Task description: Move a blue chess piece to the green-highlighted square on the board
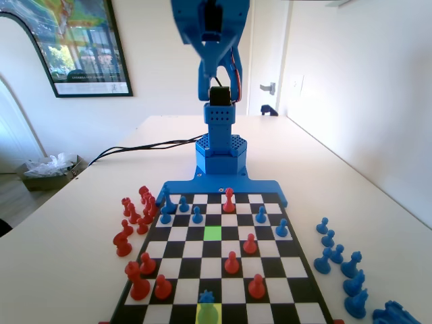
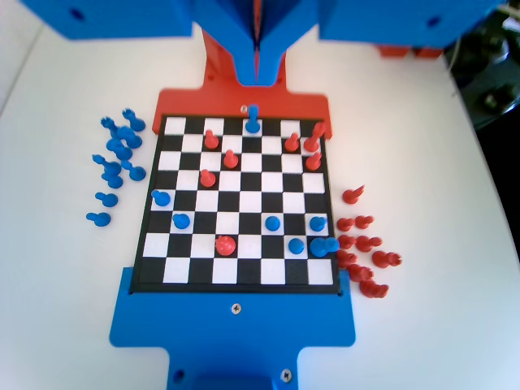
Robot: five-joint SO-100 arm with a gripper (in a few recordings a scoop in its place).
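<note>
Nearest the fixed camera, the blue chess piece [image 1: 206, 297] stands on the yellow-green square [image 1: 208, 313]; the raised gripper's [image 2: 258, 69] jaws sit together, empty.

red captured pieces [image 1: 135, 216] lie on the white table [image 1: 81, 223] left of the framed poster's [image 1: 74, 44] side in the fixed view; blue spare pieces [image 1: 341, 266] lie opposite; black cables [image 1: 145, 146] trail below the poster.

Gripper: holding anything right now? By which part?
Nothing held. The gripper hangs high above the board; the blue chess piece stands on its square, untouched.
</note>
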